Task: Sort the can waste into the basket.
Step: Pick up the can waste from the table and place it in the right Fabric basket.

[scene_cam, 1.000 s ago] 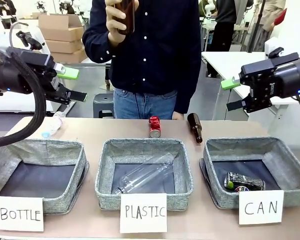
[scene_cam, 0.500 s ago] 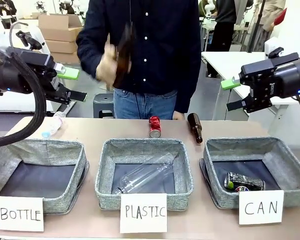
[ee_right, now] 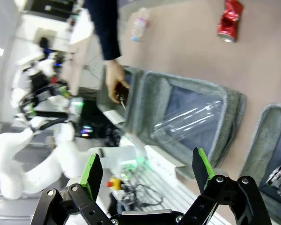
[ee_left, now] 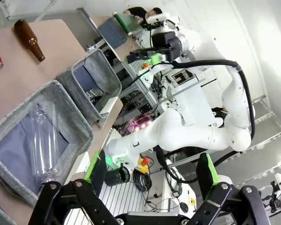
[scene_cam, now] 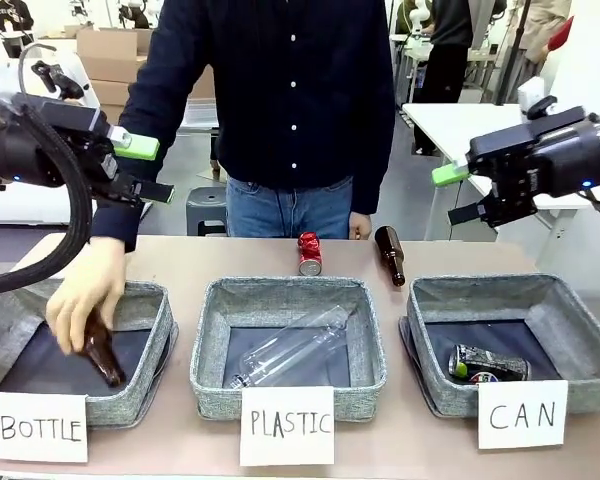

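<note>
A dented red can (scene_cam: pixel 309 253) lies at the table's far middle, also visible as the red can (ee_right: pixel 229 21) in the right wrist view. A dark can (scene_cam: pixel 488 364) lies inside the grey basket (scene_cam: pixel 510 290) behind the "CAN" card. My left gripper (scene_cam: pixel 150 168) hangs open high over the table's left side, and my right gripper (scene_cam: pixel 452 194) hangs open high above the right, over the basket's far side. Neither holds anything. The wrist views show the left gripper (ee_left: pixel 152 164) and the right gripper (ee_right: pixel 147 168) with jaws wide apart.
A person's hand (scene_cam: pixel 85 295) lowers a brown bottle (scene_cam: pixel 102 355) into the "BOTTLE" bin (scene_cam: pixel 150 300). Another brown bottle (scene_cam: pixel 390 255) lies on the table beside the red can. A clear plastic bottle (scene_cam: pixel 290 350) lies in the "PLASTIC" bin (scene_cam: pixel 280 290).
The person has brought the brown bottle down from chest height into the "BOTTLE" bin. My right gripper has shifted slightly left. The left arm has stayed still.
</note>
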Available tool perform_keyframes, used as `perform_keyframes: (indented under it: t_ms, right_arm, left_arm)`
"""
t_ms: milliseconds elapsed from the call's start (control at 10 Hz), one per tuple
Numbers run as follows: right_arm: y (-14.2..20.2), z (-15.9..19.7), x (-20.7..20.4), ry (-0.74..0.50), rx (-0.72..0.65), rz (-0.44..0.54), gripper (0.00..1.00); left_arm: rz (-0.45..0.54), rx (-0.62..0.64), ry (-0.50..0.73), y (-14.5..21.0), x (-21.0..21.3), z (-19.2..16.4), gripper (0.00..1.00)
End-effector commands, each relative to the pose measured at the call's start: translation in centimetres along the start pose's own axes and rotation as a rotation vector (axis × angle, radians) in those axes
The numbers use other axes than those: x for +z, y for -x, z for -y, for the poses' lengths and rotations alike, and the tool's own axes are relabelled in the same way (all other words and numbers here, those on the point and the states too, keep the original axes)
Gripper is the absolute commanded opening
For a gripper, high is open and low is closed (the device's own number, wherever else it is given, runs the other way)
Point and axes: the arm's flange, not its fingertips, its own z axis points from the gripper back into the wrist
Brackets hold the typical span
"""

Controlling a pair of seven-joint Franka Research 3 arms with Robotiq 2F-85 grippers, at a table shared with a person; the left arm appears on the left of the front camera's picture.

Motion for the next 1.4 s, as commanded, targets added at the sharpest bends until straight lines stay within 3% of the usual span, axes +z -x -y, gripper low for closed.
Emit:
perform_keyframes:
  t_ms: [0, 100, 200, 300, 400, 500, 700, 800, 1000, 1200, 1300]
  right_arm:
    - [-4.9, -0.4, -5.6, 0.329, -0.02, -0.044, 1.0]
    - [-7.1, 0.4, -8.8, 0.496, -0.011, -0.055, 1.0]
    - [-7.8, 1.0, -10.8, 0.575, -0.003, -0.072, 1.0]
    - [-6.9, 0.6, -10.9, 0.525, 0.029, -0.061, 1.0]
    - [-4.8, -0.7, -7.8, 0.345, 0.045, 0.03, 1.0]
    - [-6.3, 0.7, -11.5, 0.506, 0.081, -0.034, 1.0]
    - [-6.5, 0.6, -11.0, 0.478, 0.075, -0.026, 1.0]
    - [-8.1, 0.4, -12.1, 0.493, 0.051, 0.061, 1.0]
    - [-14.9, 1.2, -18.1, 0.598, 0.013, 0.08, 1.0]
    - [-17.9, 2.0, -23.8, 0.635, 0.013, -0.046, 1.0]
    - [-18.8, 2.6, -26.6, 0.68, 0.004, -0.062, 1.0]
  left_arm:
    - [0.015, -0.015, 0.008, 0.4, -0.1, 0.0, 1.0]
    - [0.015, -0.015, 0.008, 0.4, -0.1, 0.0, 1.0]
    - [0.015, -0.015, 0.008, 0.4, -0.1, 0.0, 1.0]
    - [0.015, -0.015, 0.008, 0.4, -0.1, 0.0, 1.0]
    - [0.015, -0.015, 0.008, 0.4, -0.1, 0.0, 1.0]
    - [0.015, -0.015, 0.008, 0.4, -0.1, 0.0, 1.0]
    - [0.015, -0.015, 0.008, 0.4, -0.1, 0.0, 1.0]
    - [0.015, -0.015, 0.008, 0.4, -0.1, 0.0, 1.0]
    - [0.015, -0.015, 0.008, 0.4, -0.1, 0.0, 1.0]
    - [0.015, -0.015, 0.008, 0.4, -0.1, 0.0, 1.0]
    - [0.015, -0.015, 0.008, 0.4, -0.1, 0.0, 1.0]
